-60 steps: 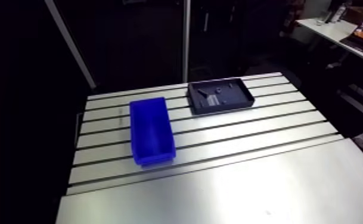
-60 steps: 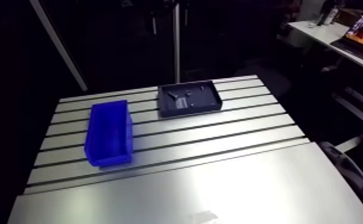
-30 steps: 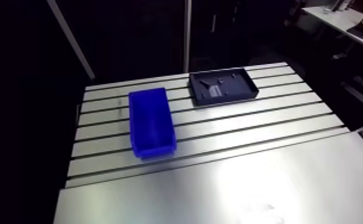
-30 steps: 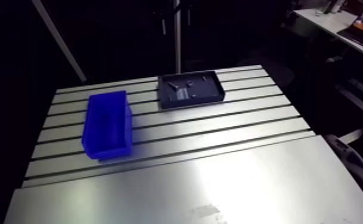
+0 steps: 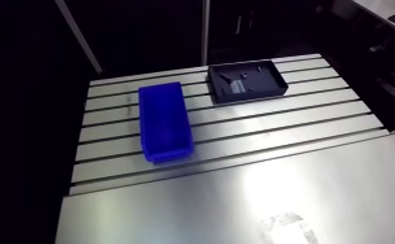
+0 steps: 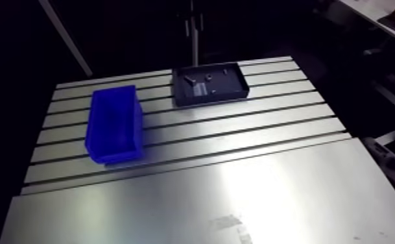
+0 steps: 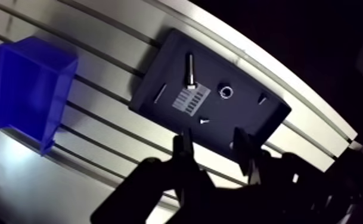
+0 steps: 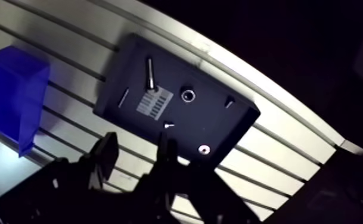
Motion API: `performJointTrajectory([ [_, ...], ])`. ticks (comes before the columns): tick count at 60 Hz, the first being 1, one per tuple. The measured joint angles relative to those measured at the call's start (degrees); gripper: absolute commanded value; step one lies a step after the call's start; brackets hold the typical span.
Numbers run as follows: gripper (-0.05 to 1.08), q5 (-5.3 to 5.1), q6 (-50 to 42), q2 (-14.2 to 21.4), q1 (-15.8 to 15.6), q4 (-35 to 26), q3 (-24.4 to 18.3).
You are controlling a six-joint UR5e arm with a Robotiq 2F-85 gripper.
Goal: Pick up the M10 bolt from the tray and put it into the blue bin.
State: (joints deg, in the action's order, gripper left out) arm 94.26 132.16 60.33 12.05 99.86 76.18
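Bolt shows in the arm view only as a pale sliver in the tray, upper middle of the frame. The bin sits left of centre on the table. Against the earlier pictures the whole scene has slid up the frame. Tray and bin keep their places on the slots, so it is my camera that has moved, not the things. I take this as my arm swinging in toward the tray: the approach is under way, the pick not begun. My pincer is out of this view.

In the wrist view my pincer stands open, nothing between its fingers, well above the tray's near edge. The bolt lies flat ahead of it, just beside a barcode label. Around it lie a ring, a small screw and a thin pin. The screw lies between me and the bolt, so I judge I must come down clear of it. The bin stands well apart, beside the tray, and I see nothing in it.
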Motion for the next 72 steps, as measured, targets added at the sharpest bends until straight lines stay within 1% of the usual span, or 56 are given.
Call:
performJointTrajectory([
  [38, 0.52, -0.06, -0.2, -3.7, -1.0, 2.6, 0.8],
  [41, 0.55, -0.05, -0.1, -3.9, -1.0, 2.7, 0.8],
  [51, 0.56, -0.02, 0.1, -4.4, -1.0, 3.0, 1.1],
  [56, 0.58, 0.01, 0.1, -4.6, -0.9, 3.2, 1.3],
  [72, 0.6, 0.07, 0.2, -5.5, -0.9, 4.2, 2.3],
])
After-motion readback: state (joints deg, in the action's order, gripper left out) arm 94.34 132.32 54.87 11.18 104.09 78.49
